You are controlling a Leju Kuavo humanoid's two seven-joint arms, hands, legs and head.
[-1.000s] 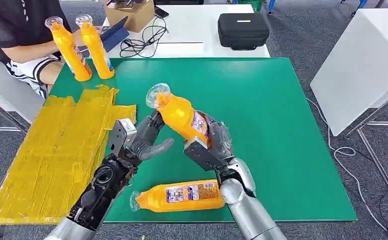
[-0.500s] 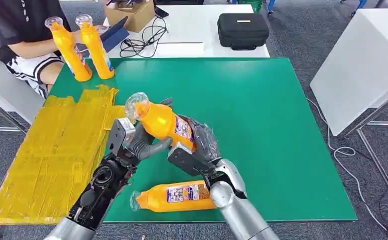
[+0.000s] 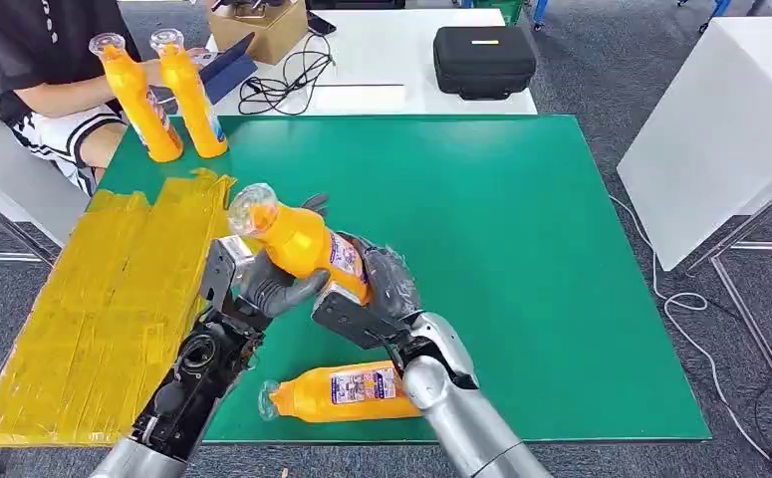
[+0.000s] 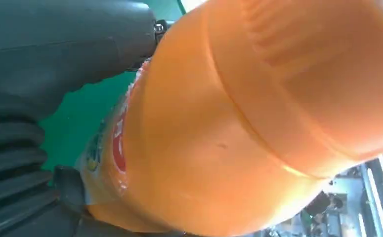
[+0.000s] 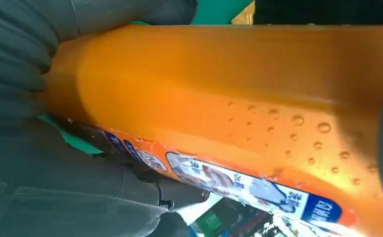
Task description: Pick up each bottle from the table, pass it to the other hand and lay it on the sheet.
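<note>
Tilting up and to the left, the orange plastic bottle with a clear cap and a printed label [image 3: 302, 244] sits in mid-air above the green desk mat [image 3: 521, 249], its long axis slanting from the base low on the right to the cap high on the left, toward the yellow crinkled sheet [image 3: 103, 299]. The right hand [image 3: 377, 294] wraps the lower, labelled half of the bottle, fingers closed around it; the right wrist view has the dark fingers pressed to the orange wall beside the label. The left hand [image 3: 272, 284] sits just under the bottle's shoulder, with its thick grey thumb below the body and dark fingers rising behind it. In the left wrist view the bottle lies close against that hand, but whether the fingers have closed tight enough to carry it I cannot tell. My reading is that this is the handover: the bottle lies between both hands, the left nearer the cap and nearer the sheet, so the left arm should take it there.

The right forearm rises from below, bent inward; the left forearm angles up beside the sheet's edge.

Farther out, 1 more orange bottle [image 3: 347, 390] lies on its side near the desk's front edge, and 2 upright orange bottles [image 3: 167, 95] stand at the far left corner, near a seated person [image 3: 33, 60].
</note>
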